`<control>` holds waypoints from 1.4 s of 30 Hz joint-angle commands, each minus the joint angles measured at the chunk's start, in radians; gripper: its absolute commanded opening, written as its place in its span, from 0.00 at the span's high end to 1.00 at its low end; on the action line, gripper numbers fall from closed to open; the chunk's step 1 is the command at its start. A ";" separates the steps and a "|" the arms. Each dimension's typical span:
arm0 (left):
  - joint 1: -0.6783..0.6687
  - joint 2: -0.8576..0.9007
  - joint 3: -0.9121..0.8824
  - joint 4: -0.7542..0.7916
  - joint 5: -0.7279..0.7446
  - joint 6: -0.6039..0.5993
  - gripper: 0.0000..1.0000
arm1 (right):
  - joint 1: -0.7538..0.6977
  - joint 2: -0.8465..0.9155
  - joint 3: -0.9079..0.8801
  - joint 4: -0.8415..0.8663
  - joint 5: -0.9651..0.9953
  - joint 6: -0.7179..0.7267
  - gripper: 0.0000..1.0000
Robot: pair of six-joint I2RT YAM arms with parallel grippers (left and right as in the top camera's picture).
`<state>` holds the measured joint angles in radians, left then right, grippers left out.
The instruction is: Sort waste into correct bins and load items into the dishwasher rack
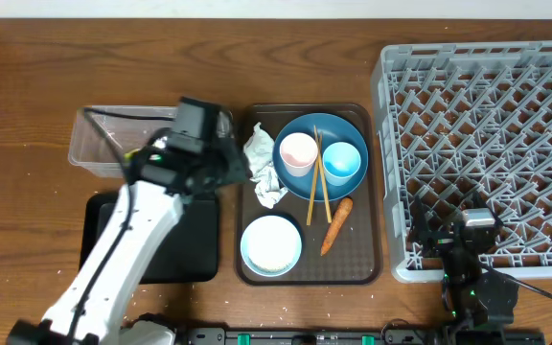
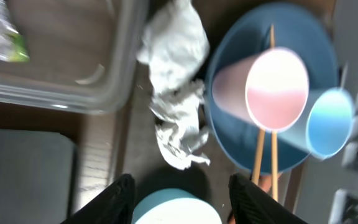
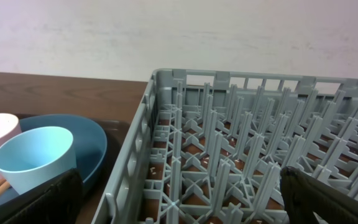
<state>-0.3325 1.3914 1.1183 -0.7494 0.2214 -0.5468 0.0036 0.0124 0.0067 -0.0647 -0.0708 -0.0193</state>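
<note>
The crumpled white tissue [image 1: 264,168] lies at the left of the brown tray [image 1: 372,273]; it also shows in the left wrist view [image 2: 176,93]. My left gripper [image 2: 182,202] is open and empty, above the left edge of the tray, just left of the tissue. The dark-blue plate [image 1: 338,129] holds the white-pink cup [image 1: 298,151], the light-blue cup [image 1: 342,161] and the chopsticks [image 1: 314,187]. The carrot [image 1: 336,225] lies below the plate. A yellow-green wrapper [image 2: 11,50] sits in the clear tub [image 1: 99,144]. My right gripper [image 3: 182,205] is open at the near-left corner of the grey rack [image 1: 487,134].
The black tray [image 1: 195,254] lies in front of the clear tub, partly under my left arm. The rack fills the right side of the table and holds nothing. Small white specks lie under its grid [image 3: 166,168].
</note>
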 commanded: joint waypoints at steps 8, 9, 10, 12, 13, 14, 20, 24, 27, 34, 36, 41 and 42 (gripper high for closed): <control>-0.125 0.184 -0.002 0.006 -0.078 0.023 0.48 | -0.006 -0.003 -0.002 -0.004 0.003 -0.004 0.01; -0.126 0.200 -0.002 0.008 -0.079 0.023 0.48 | -0.006 -0.003 -0.001 -0.004 0.003 -0.004 0.01; -0.126 0.212 -0.002 0.010 -0.077 0.023 0.48 | -0.006 -0.003 -0.002 -0.004 0.003 -0.004 0.01; -0.126 0.235 -0.002 0.018 -0.077 0.023 0.48 | -0.006 -0.003 -0.001 -0.004 0.003 -0.004 0.01; -0.126 0.247 -0.002 0.022 -0.077 0.023 0.48 | -0.006 -0.003 -0.002 -0.004 0.003 -0.004 0.01; -0.126 0.257 -0.002 0.023 -0.076 0.023 0.48 | -0.006 -0.003 -0.002 -0.004 0.003 -0.004 0.01; -0.126 0.313 -0.002 0.041 -0.072 0.023 0.48 | -0.006 -0.003 -0.002 -0.004 0.003 -0.004 0.01; -0.126 0.328 -0.002 0.051 -0.072 0.023 0.47 | -0.006 -0.003 -0.001 -0.004 0.003 -0.004 0.01; -0.126 0.328 -0.002 0.055 -0.072 0.023 0.47 | -0.006 -0.003 -0.002 -0.004 0.003 -0.004 0.01; -0.148 0.328 -0.002 0.076 -0.073 0.023 0.46 | -0.006 -0.003 -0.001 -0.004 0.003 -0.004 0.01; -0.162 0.328 -0.002 0.083 -0.075 0.023 0.46 | -0.006 -0.003 -0.001 -0.004 0.003 -0.004 0.01; -0.192 0.332 -0.002 0.097 -0.122 0.022 0.47 | -0.006 -0.003 -0.001 -0.004 0.003 -0.004 0.01; -0.196 0.333 -0.002 0.097 -0.135 0.022 0.47 | -0.006 -0.003 -0.001 -0.004 0.003 -0.004 0.01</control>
<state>-0.5198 1.7142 1.1183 -0.6514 0.1406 -0.5415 0.0036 0.0124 0.0067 -0.0647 -0.0708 -0.0193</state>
